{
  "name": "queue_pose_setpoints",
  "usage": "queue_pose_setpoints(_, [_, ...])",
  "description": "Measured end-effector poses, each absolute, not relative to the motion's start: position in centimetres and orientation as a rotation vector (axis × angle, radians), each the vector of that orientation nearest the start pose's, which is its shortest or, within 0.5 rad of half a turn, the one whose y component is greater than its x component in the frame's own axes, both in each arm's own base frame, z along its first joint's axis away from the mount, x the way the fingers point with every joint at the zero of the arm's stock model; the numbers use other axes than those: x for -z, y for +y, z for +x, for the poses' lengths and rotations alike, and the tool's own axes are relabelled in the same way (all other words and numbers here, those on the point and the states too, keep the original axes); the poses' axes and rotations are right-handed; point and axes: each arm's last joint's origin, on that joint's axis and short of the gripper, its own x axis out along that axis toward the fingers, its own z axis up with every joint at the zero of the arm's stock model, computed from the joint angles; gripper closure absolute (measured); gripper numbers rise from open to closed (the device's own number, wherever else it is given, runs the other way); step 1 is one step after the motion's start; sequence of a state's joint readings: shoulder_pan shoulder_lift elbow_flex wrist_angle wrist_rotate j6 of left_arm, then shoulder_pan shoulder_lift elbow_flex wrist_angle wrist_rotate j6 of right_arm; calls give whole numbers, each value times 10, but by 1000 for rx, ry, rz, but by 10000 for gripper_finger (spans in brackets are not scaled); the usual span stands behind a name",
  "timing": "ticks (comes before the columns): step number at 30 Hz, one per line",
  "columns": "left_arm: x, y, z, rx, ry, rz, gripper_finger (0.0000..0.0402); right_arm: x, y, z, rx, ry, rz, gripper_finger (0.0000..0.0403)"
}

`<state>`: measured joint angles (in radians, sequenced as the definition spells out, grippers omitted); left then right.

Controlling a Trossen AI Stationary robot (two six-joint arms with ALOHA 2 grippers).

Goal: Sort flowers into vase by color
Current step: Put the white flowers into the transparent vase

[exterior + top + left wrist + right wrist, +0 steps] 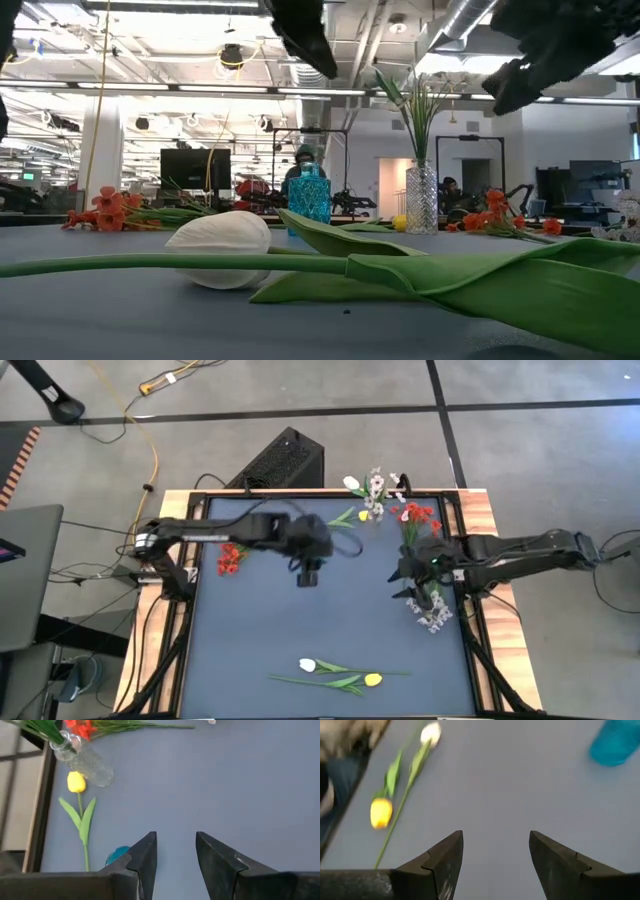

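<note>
1. High view: the left end effector (309, 576) is held over the middle of the worktop (260, 640), the right end effector (408, 582) near the right edge. A white tulip (308, 665) and a yellow tulip (373, 680) lie at the near edge.
2. Low view: a clear vase (421, 199) and a blue vase (309, 197) are seen standing behind the white tulip (220, 240).
3. Left wrist view: the fingers (145, 857) are spread and nothing is held.
4. Right wrist view: the fingers (445, 857) are parted and empty. It is judged that a stem should be gripped mid-length, square-on.
</note>
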<state>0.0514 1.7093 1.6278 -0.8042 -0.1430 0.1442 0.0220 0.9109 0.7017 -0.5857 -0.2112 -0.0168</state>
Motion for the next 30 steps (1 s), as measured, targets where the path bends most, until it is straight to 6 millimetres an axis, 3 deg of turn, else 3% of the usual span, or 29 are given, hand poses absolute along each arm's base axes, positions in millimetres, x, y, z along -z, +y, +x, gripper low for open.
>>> queue_pose_setpoints(2, [-326,10,356,-153,874,193,276,-253,14,187,-244,863,12,148])
queue_pose_setpoints(9, [-312,-32,314,-98,537,190,276,-249,17,203,-349,1200,-203,148])
queue_pose_setpoints(16, [-291,-51,284,-36,201,164,276,-228,2,211,-357,1611,-429,149])
queue_pose_setpoints(23, [-272,-53,275,-24,145,176,276,-188,-15,219,-480,2040,-622,150])
queue_pose_setpoints(30, [-269,-54,275,-19,156,173,276,-150,-31,219,-587,2263,-645,151])
